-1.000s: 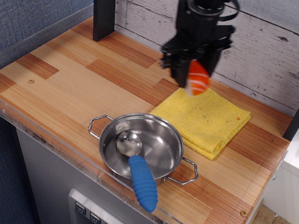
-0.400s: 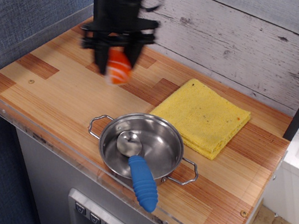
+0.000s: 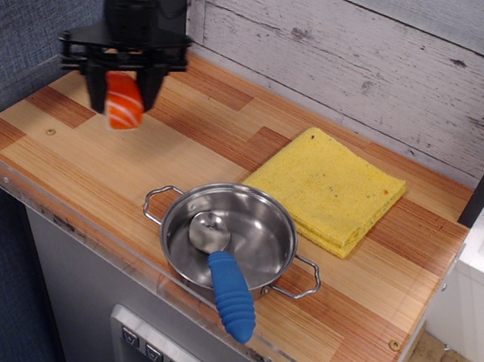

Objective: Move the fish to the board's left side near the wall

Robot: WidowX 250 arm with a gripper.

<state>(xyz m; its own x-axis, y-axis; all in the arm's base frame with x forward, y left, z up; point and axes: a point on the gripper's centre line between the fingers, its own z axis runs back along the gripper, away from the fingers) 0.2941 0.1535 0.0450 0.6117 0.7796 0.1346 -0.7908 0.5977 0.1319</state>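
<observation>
Gripper [image 3: 124, 96] over the board's [image 3: 182, 147] left part, fish [image 3: 125, 103] between its fingers, above the surface. Wall [image 3: 369, 44] runs behind the board. Cloth [image 3: 331, 190] lies on the board's right half, near the wall. Pot [image 3: 230, 236] sits at the front edge, in front of the cloth and just left of it. Spoon [image 3: 220, 263] rests in the pot, handle sticking out over the front rim. Gripper well apart from pot and cloth.

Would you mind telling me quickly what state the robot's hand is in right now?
Hand: closed on the fish, holding it above the left part of the board.
</observation>
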